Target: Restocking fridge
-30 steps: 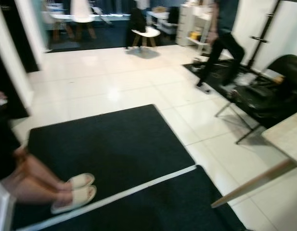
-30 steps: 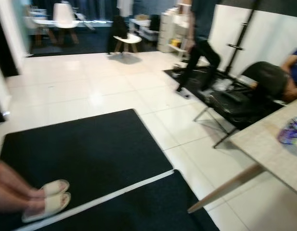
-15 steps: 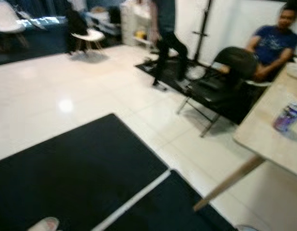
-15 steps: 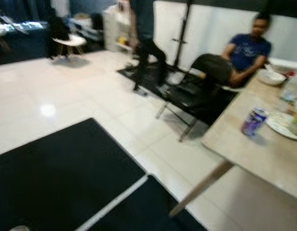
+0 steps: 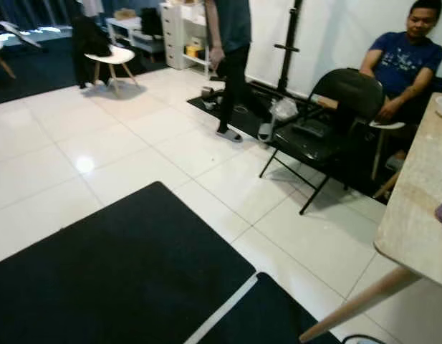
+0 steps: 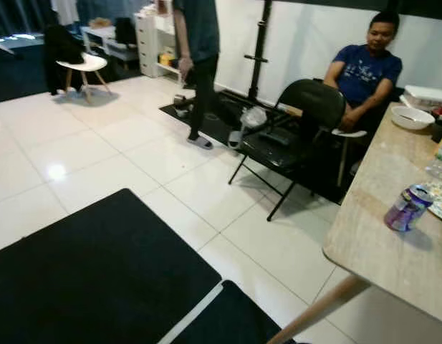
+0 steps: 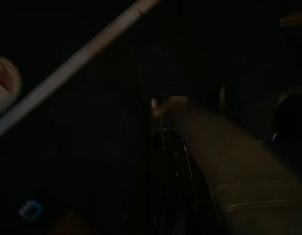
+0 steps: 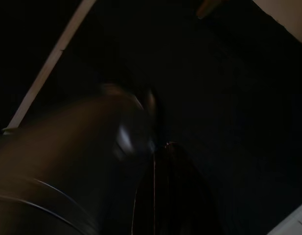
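Facing a white-tiled room, the head camera shows no fridge; the nearest candidate item for restocking is the purple drink can (image 6: 407,208), standing tilted on the beige bench (image 6: 378,244) at the right edge of the frame, near the bench's front corner. A white plate (image 6: 439,201) lies just beside the can, further right, and a white bowl (image 6: 411,117) sits well beyond it toward the upper right.

Relation governing the next move: the can lies to the right of frame centre, so the right arm is judged the nearer one. Its long axis runs roughly upright, leaning toward the upper right of the frame. Both arms hang idle over the black floor mat (image 5: 120,265).

End effector state:
- Left end effector (image 7: 165,147): dark wrist view, fingers pointing down at the mat beside a white floor stripe (image 7: 72,63); whether they are spread or pressed together cannot be told.
- Right end effector (image 8: 163,161): equally dark, over the same mat; finger state cannot be told.

Obstacles between robot and bench:
- Black folding chair (image 6: 292,136), centre right of the frame
- Seated person in a blue shirt (image 6: 364,72), upper right, behind the chair
- Standing person in dark trousers (image 6: 199,79), upper centre

Judgement: the task is at an early stage; an approach toward the bench's near corner comes before any reach
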Robot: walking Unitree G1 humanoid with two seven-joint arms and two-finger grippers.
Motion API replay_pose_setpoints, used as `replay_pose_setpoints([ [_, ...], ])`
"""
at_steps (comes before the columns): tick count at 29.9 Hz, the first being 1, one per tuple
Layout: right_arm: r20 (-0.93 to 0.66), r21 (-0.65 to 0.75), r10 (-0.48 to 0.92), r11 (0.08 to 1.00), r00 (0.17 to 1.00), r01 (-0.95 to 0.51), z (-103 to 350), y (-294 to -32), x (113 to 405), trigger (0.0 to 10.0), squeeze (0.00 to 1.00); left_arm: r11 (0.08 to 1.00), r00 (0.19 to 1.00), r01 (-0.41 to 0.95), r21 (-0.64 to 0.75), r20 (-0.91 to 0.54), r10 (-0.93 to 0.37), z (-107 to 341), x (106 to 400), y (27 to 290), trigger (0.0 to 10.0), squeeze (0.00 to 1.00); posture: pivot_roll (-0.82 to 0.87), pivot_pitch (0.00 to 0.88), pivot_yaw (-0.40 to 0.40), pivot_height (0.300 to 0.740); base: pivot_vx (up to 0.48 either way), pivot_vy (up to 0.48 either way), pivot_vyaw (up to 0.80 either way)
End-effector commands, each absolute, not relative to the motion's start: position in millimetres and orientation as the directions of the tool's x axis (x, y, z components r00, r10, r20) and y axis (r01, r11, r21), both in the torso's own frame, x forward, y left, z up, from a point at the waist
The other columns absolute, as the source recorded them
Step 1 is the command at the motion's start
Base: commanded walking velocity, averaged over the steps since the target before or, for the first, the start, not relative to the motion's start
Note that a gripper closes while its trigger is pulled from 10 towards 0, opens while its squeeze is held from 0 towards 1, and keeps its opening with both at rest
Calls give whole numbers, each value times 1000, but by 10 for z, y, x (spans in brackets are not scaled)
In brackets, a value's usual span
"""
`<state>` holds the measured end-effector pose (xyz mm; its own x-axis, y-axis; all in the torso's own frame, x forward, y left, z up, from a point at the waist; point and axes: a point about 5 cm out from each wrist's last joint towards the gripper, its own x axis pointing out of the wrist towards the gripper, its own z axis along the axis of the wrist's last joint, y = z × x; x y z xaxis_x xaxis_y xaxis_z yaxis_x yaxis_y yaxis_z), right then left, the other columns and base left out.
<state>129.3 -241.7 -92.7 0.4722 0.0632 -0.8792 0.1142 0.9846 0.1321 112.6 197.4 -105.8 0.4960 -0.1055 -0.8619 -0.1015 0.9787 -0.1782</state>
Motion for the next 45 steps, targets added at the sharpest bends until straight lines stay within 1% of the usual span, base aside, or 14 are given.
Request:
replay_pose_setpoints([
  [1, -876, 120, 46, 985, 480, 123, -907, -2454, 1328, 10000, 0, 979, 485, -97, -178, -868, -110, -1069, 1110, 1948, 10000, 0, -70, 0, 6, 740, 341, 0, 0],
  [7, -877, 116, 44, 986, 479, 121, -903, -2446, 1350, 10000, 0, 978, 501, -120, -172, -861, -90, -1052, 1175, 1954, 10000, 0, -75, 0, 3, 740, 214, 0, 0],
  [16, -878, 116, 44, 986, 477, 123, -897, -2454, 1362, 10000, 0, 978, 504, -123, -169, -859, -85, -1050, 1188, 1947, 10000, 0, -75, 0, -3, 740, 0, 0, -708],
  [20, -883, 113, 42, 986, 468, 124, -911, -2442, 1337, 10000, 0, 984, 492, -108, -142, -868, -71, -1060, 1147, 1968, 10000, 0, -74, 0, -1, 740, 0, 0, -712],
  [32, -889, 100, 27, 986, 457, 135, -924, -2432, 1318, 10000, 0, 992, 490, -60, -113, -869, -69, -1055, 1162, 1968, 10000, 0, -71, 0, 5, 740, 0, 0, -716],
  [35, -897, 75, 6, 987, 441, 140, -930, -2450, 1297, 10000, 0, 996, 483, -29, -86, -873, -61, -1058, 1159, 1964, 10000, 0, -70, 0, 5, 740, 0, 0, -719],
  [43, -903, 56, -11, 988, 430, 145, -934, -2469, 1281, 10000, 0, 998, 480, -14, -61, -876, -47, -1062, 1146, 1969, 10000, 0, -71, 0, 9, 740, 0, 0, -720],
  [45, -905, 47, -18, 989, 424, 144, -935, -2476, 1275, 10000, 0, 1000, 473, 10, -17, -881, -20, -1066, 1139, 1979, 10000, 0, -71, 0, 7, 740, 0, 0, -725],
])
